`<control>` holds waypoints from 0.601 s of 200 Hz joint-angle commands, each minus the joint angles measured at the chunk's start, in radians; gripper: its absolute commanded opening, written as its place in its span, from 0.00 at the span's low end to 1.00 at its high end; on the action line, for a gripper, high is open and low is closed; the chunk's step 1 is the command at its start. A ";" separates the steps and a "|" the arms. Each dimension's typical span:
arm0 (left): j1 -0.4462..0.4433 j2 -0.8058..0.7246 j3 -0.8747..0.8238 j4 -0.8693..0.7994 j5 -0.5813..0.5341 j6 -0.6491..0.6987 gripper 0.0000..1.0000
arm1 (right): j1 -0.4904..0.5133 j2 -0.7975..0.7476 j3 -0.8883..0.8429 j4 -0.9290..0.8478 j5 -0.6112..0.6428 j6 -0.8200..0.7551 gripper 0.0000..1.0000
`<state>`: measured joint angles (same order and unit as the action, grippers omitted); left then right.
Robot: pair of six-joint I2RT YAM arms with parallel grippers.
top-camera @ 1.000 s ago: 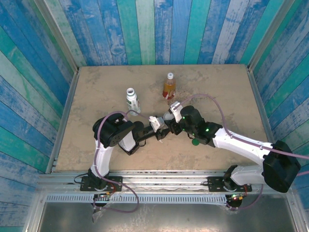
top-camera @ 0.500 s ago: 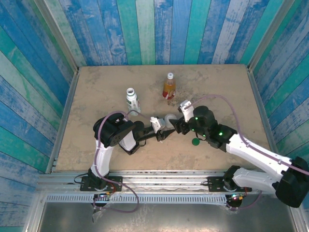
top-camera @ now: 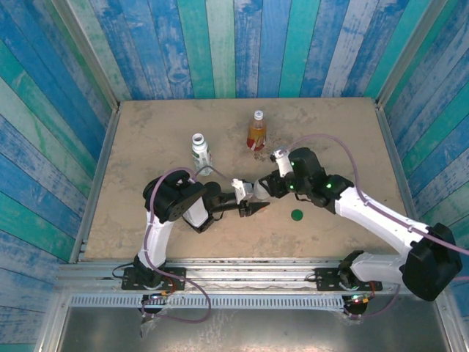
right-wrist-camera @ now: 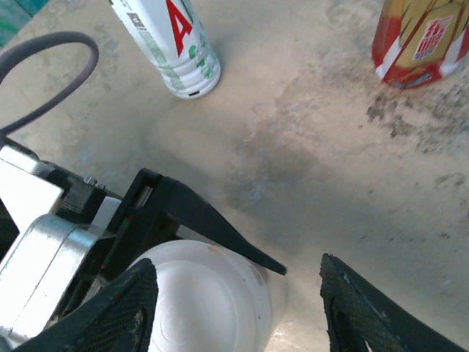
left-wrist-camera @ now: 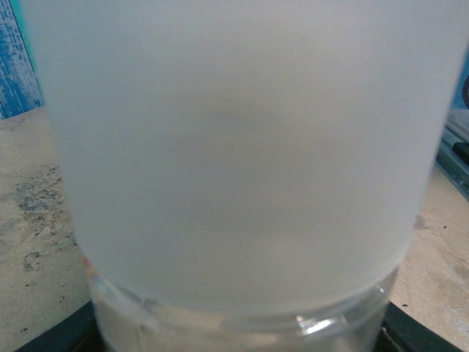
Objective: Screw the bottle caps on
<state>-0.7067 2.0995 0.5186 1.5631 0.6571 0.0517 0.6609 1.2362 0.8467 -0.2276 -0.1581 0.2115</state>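
My left gripper clamps the short bottle steady, so the right gripper, open and empty, straddles its cap.

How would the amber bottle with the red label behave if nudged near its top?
The amber bottle stands upright, tall and narrow, so a high push would probably tip it. It looks largely full, so it is likely heavy for its size. Being round, it may roll once down.

Whitish cap sits on clear bottle; green cap lies loose.
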 commanded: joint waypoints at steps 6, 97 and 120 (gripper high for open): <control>-0.004 0.042 -0.002 -0.069 0.028 0.013 0.54 | -0.021 0.041 0.017 -0.042 -0.066 0.046 0.47; 0.003 0.053 0.009 -0.068 -0.028 -0.029 0.54 | -0.049 -0.023 -0.068 -0.008 -0.190 0.091 0.38; 0.005 0.059 0.012 -0.063 -0.028 -0.039 0.54 | -0.049 -0.063 -0.113 0.030 -0.189 0.100 0.42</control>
<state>-0.7059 2.1010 0.5266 1.5555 0.6525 0.0406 0.6113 1.2102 0.7883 -0.1860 -0.3164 0.2962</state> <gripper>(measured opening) 0.601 0.404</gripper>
